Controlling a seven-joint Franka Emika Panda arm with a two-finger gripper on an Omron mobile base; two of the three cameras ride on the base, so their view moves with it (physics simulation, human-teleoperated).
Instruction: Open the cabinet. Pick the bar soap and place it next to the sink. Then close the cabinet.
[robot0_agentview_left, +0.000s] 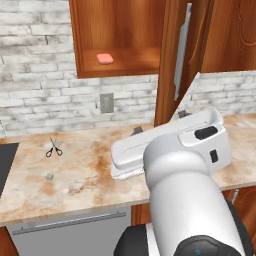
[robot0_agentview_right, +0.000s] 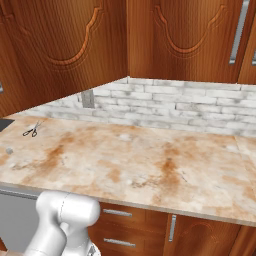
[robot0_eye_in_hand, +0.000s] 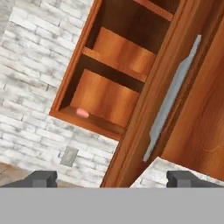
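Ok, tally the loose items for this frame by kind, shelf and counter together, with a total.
Bar soap: 1, pink, on the bottom shelf of the open cabinet
Scissors: 1, black-handled, on the counter
Small grey lump: 1, on the counter, nearer the front edge than the scissors
Total: 3

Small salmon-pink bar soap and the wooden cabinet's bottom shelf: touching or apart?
Touching. The left base view shows the small salmon-pink bar soap lying flat on the open reddish-brown wooden cabinet's bottom shelf.
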